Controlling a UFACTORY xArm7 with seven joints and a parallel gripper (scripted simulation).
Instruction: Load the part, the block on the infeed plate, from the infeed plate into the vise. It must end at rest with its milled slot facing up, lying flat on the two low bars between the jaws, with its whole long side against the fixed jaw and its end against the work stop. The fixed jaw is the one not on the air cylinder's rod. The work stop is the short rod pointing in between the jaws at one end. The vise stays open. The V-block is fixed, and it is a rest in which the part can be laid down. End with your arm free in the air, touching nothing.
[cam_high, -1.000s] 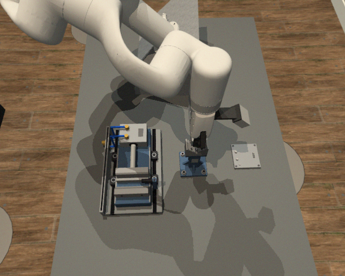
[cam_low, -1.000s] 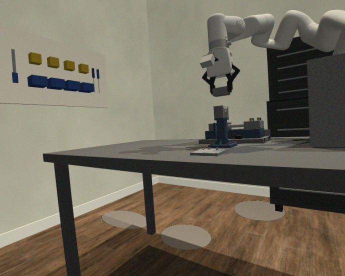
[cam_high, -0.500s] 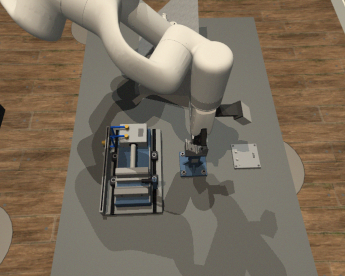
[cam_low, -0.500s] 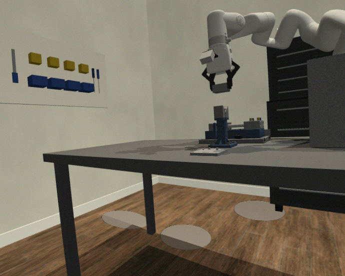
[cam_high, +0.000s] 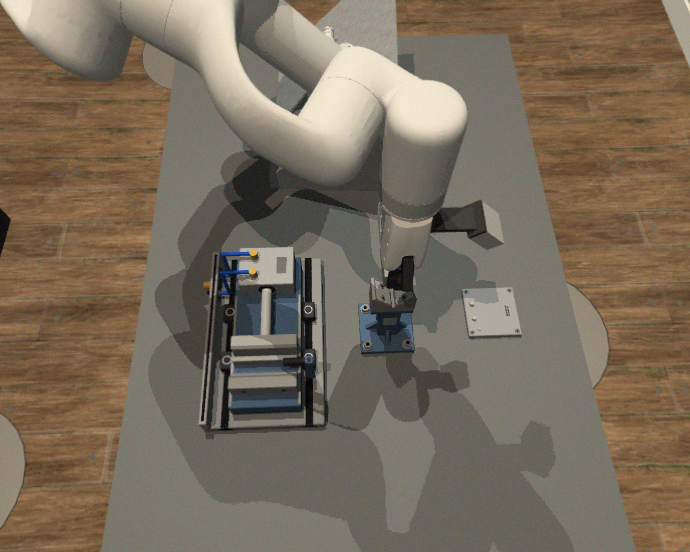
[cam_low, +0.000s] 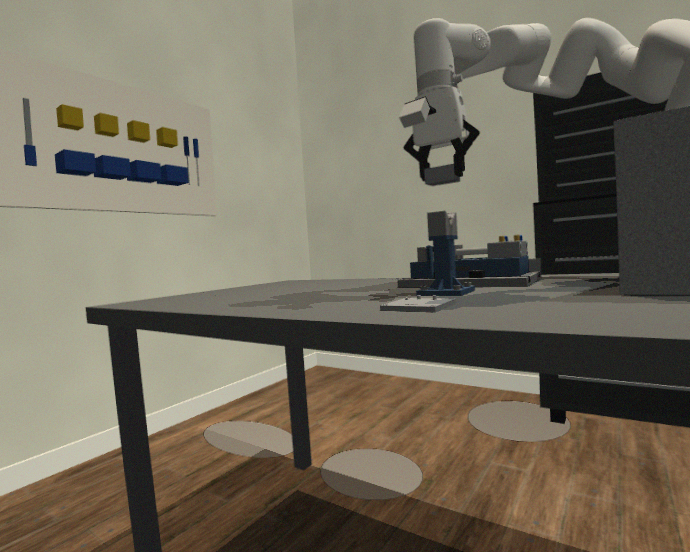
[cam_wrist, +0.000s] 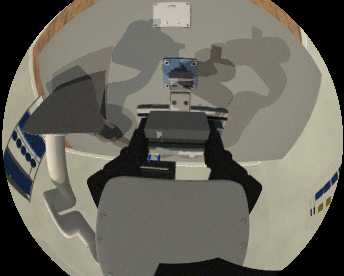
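My gripper (cam_low: 441, 166) is shut on the part (cam_low: 441, 173), a grey block, and holds it high in the air above the V-block (cam_low: 442, 253). From above, the part (cam_high: 393, 299) sits over the V-block's blue base (cam_high: 383, 336). In the wrist view the part (cam_wrist: 178, 127) lies crosswise between my black fingers, with the V-block (cam_wrist: 181, 85) below it. The infeed plate (cam_high: 490, 311) lies bare to the right. The vise (cam_high: 264, 339) stands to the left with its jaws open; the air cylinder (cam_high: 266, 270) is at its far end and the work stop (cam_high: 294, 362) points in from the right.
The dark wedge shape seen from above behind the infeed plate is part of my wrist. A tall grey box (cam_low: 653, 201) and a dark drawer cabinet (cam_low: 575, 178) stand at the back of the table. My arm's white links (cam_high: 322, 115) hang over the table's rear half.
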